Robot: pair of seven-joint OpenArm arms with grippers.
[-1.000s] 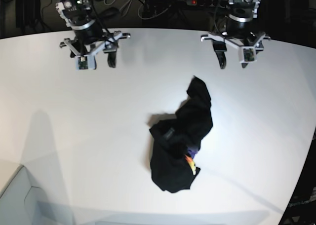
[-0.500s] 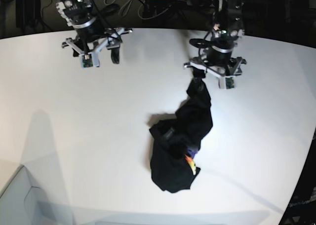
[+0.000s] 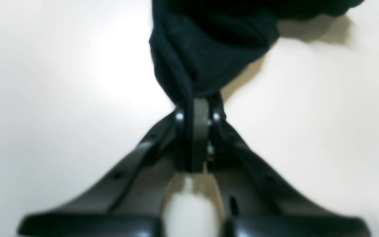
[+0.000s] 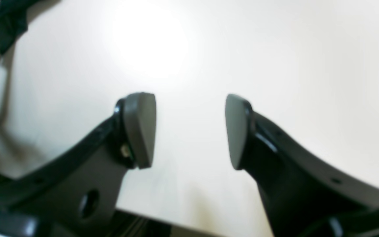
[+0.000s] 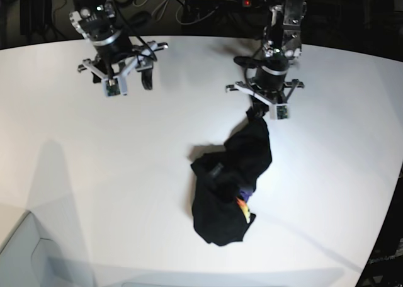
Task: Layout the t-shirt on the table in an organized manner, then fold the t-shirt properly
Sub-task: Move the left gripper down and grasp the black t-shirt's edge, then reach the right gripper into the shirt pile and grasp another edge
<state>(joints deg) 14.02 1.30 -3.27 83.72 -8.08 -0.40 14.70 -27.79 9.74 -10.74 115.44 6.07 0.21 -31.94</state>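
The black t-shirt (image 5: 234,180) lies crumpled on the white table (image 5: 94,167), right of centre, with its orange, yellow and purple print (image 5: 243,206) showing near the front. My left gripper (image 5: 255,112) is at the shirt's far tip and shut on a pinch of the fabric. The left wrist view shows the t-shirt (image 3: 209,49) bunched between the closed fingers of the left gripper (image 3: 197,107). My right gripper (image 5: 123,79) hovers open at the far left, well away from the shirt. In the right wrist view the right gripper (image 4: 191,128) holds nothing over the bare table (image 4: 308,65).
A pale grey box (image 5: 25,255) sits at the front left corner. Cables and a power strip (image 5: 264,2) run behind the table's far edge. The table's curved edge (image 5: 385,230) falls away at the right. A dark shape (image 4: 2,23) shows at the right wrist view's upper left.
My left arm came down and forward from the far edge to the shirt's far tip, and its jaws closed on the fabric. The right arm shifted only slightly.
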